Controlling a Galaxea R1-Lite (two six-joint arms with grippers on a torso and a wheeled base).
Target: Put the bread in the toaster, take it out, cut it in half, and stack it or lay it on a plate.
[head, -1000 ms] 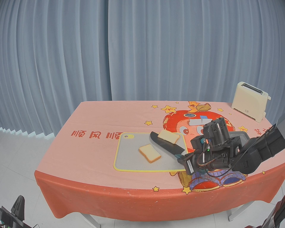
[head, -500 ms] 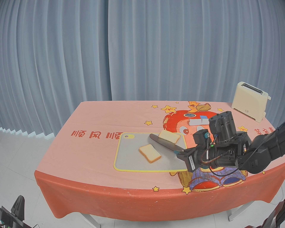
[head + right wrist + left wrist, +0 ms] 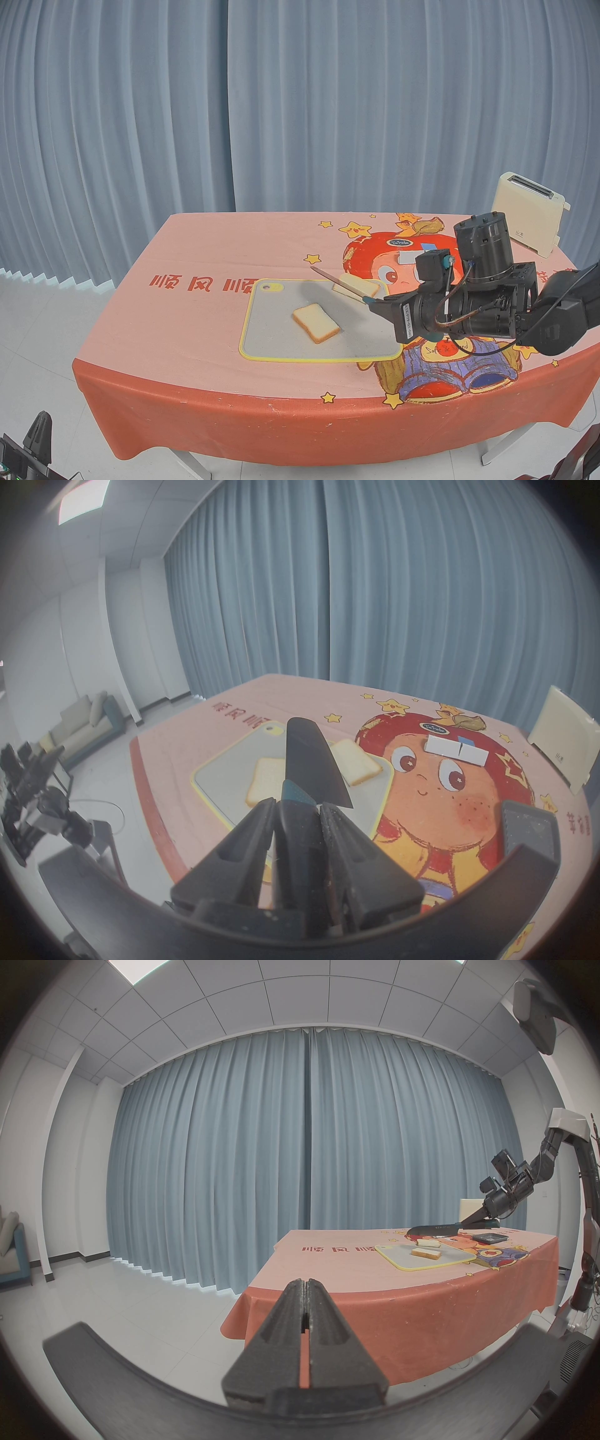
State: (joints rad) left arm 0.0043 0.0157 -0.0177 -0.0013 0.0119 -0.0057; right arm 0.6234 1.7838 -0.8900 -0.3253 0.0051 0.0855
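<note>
The bread lies in two pieces on the board (image 3: 269, 328). The near piece (image 3: 315, 322) is flat at the board's middle. The far piece (image 3: 357, 287) sits at the board's far right corner, apart from the first. In the right wrist view the two pieces (image 3: 265, 780) (image 3: 356, 761) lie on either side of the blade.

The knife (image 3: 337, 283) is in the air above the far piece, its tip pointing left across the board. In the left wrist view the blade (image 3: 434, 1230) is about level and clear of the bread below it.

The right tool (image 3: 375, 304) is clamped on the knife's handle, just beyond the board's right edge. The right wrist view shows both fingers (image 3: 250, 836) pressed against the handle, with the blade (image 3: 312, 761) standing out ahead of them.

The board lies on the desk (image 3: 206, 250), towards its near side, on a pink cloth with a red cartoon print. The toaster (image 3: 528, 212) stands upright at the desk's far right corner, well apart from the board.

The left tool (image 3: 304, 1285) hangs low over the floor, well away from the desk, its fingers together with nothing between them. A blue-grey curtain (image 3: 250, 106) hangs behind the desk.
</note>
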